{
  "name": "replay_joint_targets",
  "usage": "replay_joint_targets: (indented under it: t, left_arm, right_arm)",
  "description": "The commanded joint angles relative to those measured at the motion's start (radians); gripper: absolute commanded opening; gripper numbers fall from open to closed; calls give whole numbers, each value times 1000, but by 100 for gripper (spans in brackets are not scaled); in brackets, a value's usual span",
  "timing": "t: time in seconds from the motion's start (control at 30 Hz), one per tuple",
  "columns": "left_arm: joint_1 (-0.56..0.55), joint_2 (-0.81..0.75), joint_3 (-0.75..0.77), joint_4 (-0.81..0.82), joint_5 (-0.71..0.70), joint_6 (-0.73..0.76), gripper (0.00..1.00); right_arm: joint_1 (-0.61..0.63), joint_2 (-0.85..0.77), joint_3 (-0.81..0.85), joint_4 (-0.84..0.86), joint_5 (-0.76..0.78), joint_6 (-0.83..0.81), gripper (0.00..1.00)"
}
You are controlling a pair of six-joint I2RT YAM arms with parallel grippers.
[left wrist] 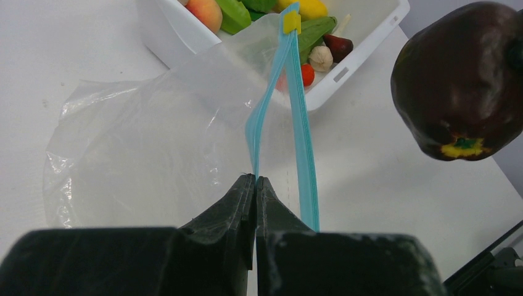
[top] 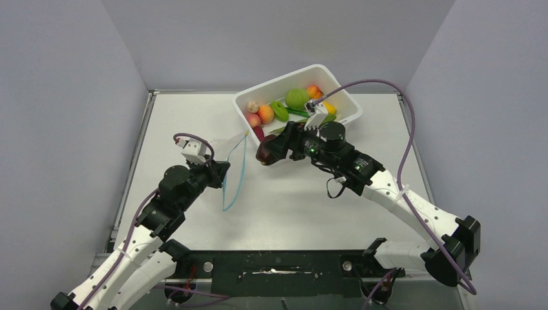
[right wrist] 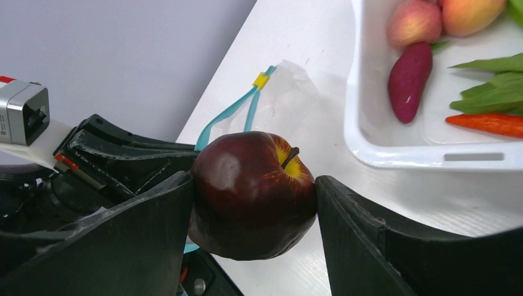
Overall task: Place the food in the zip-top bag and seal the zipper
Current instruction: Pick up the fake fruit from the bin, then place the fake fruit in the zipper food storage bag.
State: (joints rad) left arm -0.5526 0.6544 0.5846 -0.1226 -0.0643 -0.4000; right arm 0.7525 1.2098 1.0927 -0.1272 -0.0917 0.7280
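I'm holding the one dark red toy apple (left wrist: 459,80) between the right gripper's (right wrist: 254,185) wide-set fingers, just right of the single clear crinkly zip-top bag (left wrist: 142,154). My left gripper (left wrist: 256,185) is pinching one lip of the thin blue zipper (left wrist: 305,154) tight. The strip is running straight away toward the one white rectangular plastic tub (left wrist: 370,58) — so the mouth is lying to the apple's left, and three orange-pink peaches (top: 265,113) are waiting in that tub.
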Motion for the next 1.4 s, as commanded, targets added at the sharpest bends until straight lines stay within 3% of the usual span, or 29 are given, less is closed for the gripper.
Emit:
replay_joint_targets:
  t: [0.0,0.47,1.37]
  left_arm:
    - [6,4,48,72,45,-55,0]
    - [6,10,68,85,127,-152,0]
    - [6,25,43,122,136,-173,0]
  right_arm:
    - [48,8,-1,184,-8,94,42]
    - [116,86,8,183,23,158,41]
    - [143,138,55,-61,152,181,45]
